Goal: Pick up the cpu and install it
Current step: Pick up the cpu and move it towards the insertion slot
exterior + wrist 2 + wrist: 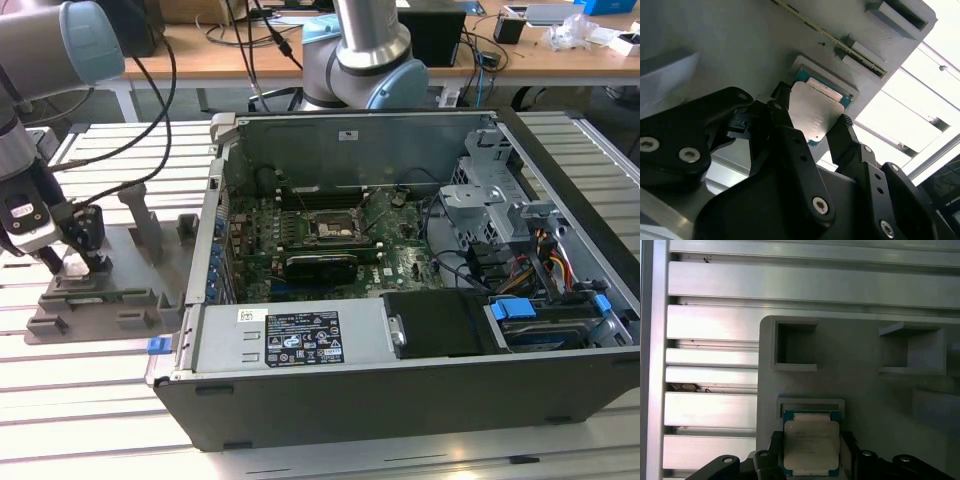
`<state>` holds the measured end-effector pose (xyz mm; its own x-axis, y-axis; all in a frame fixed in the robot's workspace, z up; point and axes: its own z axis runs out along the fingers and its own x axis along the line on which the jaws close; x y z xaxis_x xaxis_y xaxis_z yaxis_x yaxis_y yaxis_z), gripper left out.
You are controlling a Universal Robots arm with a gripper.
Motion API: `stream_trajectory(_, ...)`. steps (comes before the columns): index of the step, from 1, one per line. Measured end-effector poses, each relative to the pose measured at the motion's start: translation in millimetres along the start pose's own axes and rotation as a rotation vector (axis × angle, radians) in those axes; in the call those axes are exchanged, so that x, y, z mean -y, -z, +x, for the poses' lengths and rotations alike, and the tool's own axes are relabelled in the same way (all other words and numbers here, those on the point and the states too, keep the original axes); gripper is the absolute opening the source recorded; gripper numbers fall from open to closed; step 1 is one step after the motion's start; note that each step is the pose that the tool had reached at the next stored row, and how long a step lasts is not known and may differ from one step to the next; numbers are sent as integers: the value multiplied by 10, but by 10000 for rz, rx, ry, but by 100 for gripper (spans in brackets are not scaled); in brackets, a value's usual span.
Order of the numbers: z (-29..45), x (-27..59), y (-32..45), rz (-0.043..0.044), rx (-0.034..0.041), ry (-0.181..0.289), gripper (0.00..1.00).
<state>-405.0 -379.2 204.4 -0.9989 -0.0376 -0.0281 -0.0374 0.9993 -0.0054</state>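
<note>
We're seeing a silvery metal lid on the cpu (811,445), smooth with a dull sheen, plus a green board edge. The holder tray (855,380) around it looks like matt grey plastic. Under the tray, the bench (710,365) is ribbed bare aluminium, pretty reflective. The gripper (813,117) over the tray is matt black with shiny screws.

The claw (811,114) is closed on the cpu (816,107), its black fingers (782,120) pressed against two opposite edges. The cpu lies silvery top up, teal rim showing, in a shallow recess of the grey tray (740,45). Past the tray's edge lies the bright slatted bench (900,107).
</note>
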Motion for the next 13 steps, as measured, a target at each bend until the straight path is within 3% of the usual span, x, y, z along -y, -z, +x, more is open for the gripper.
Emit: stream_trajectory(13,-13,-85,357,7,-1,2,54)
